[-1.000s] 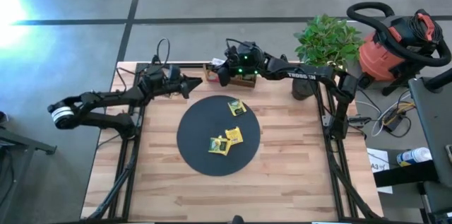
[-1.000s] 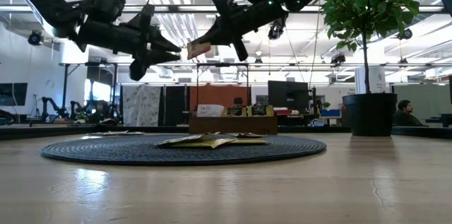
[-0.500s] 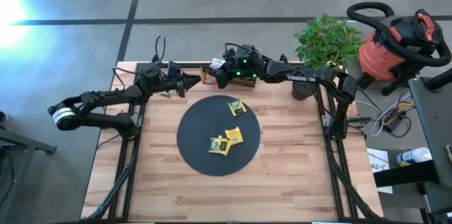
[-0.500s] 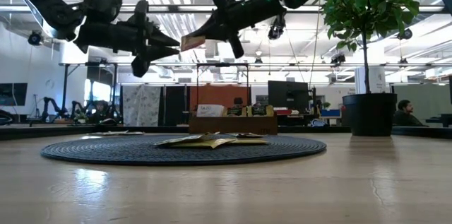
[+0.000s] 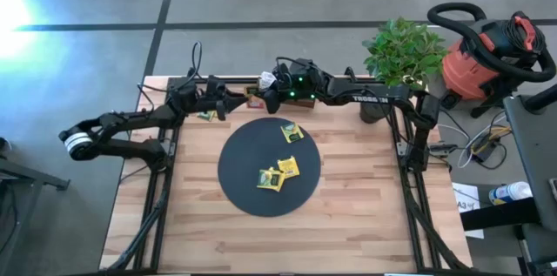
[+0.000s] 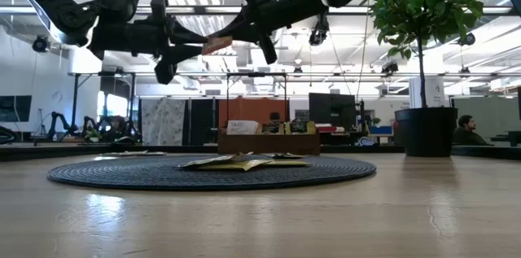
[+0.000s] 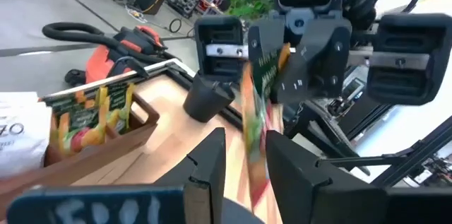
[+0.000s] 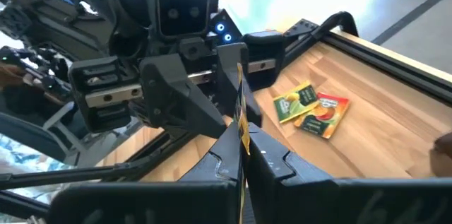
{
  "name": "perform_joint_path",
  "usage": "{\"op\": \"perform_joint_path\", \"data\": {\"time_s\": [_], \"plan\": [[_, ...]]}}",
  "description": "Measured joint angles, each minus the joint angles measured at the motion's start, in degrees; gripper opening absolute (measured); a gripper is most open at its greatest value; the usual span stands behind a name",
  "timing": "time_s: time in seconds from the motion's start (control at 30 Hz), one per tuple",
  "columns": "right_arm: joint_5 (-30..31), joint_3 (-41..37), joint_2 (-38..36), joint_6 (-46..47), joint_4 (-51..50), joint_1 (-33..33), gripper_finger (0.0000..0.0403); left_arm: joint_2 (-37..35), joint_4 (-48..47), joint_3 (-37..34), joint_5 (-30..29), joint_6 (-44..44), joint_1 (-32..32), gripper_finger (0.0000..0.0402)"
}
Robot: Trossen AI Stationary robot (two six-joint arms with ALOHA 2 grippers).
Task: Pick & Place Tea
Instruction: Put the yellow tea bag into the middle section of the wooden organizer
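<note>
Wooden bench (image 5: 348, 215) carrying a black disc (image 5: 248, 176) with three tea packets (image 5: 278, 171); a brown compartment tray (image 7: 99, 136) stands at the far edge, two more packets (image 8: 311, 107) lying beside it. Above the far edge, the right gripper (image 8: 240, 139) is clenched on one tea packet (image 7: 258, 97), presenting it edge-on between the parted fingers of the left gripper (image 7: 244, 157) — a mid-air handover. The packet looks light, thin, flexible and slick; best pinched flat, well in from its edge
</note>
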Motion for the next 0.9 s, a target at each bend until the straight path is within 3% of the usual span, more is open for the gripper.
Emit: {"op": "perform_joint_path", "data": {"time_s": [0.37,0.67,0.9], "plan": [[1.4,0.0,0.0,1.5,2.1,0.5,0.0009,0.0,-2.5,3.3,1.9,0.9,-1.5,0.0089],[1.7,0.0,0.0,0.7,0.8,0.5,0.001,0.0,-5.6,3.4,2.2,1.7,-1.5,0.001],[1.7,0.0,0.0,-0.9,-1.9,0.5,0.0066,0.0,-6.3,3.4,1.5,3.4,-1.5,0.001]]}}
